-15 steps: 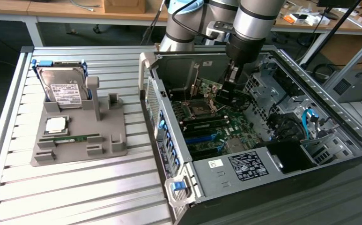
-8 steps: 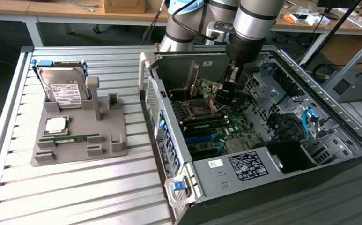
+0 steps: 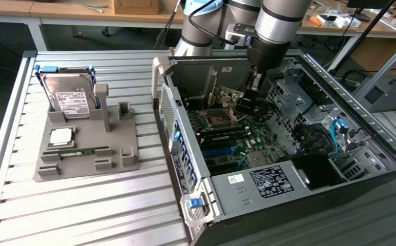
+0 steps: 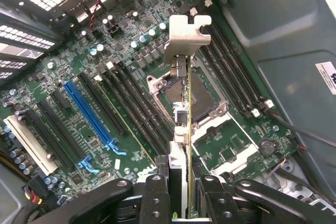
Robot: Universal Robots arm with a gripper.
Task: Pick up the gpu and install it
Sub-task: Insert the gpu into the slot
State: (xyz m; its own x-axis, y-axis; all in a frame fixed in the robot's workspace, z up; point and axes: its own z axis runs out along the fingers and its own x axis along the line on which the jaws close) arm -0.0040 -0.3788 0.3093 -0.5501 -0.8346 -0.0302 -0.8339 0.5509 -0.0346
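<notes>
Inside the open computer case (image 3: pixel 184 148), my gripper (image 3: pixel 251 104) reaches down over the motherboard (image 3: pixel 233 137). In the wrist view the gripper (image 4: pixel 187 184) is shut on the gpu (image 4: pixel 189 109), a thin card seen edge-on between the two fingers (image 4: pixel 176 167). Its silver metal bracket (image 4: pixel 186 36) is at the end away from my fingers. The gpu hangs above the motherboard (image 4: pixel 79 66), over the processor socket (image 4: pixel 176 90) and clear of the long black slots and the blue slot (image 4: pixel 90 113). In the exterior view the greenish card (image 3: pixel 226 96) shows beside the gripper, near the case's back wall.
A grey holder (image 3: pixel 88 154) on the slatted table (image 3: pixel 81 210) at the exterior view's left carries a hard drive (image 3: pixel 69 97), a small square chip (image 3: pixel 62 136) and a green memory stick (image 3: pixel 78 152). Drive cages and cables (image 3: pixel 338 133) line the case's right side.
</notes>
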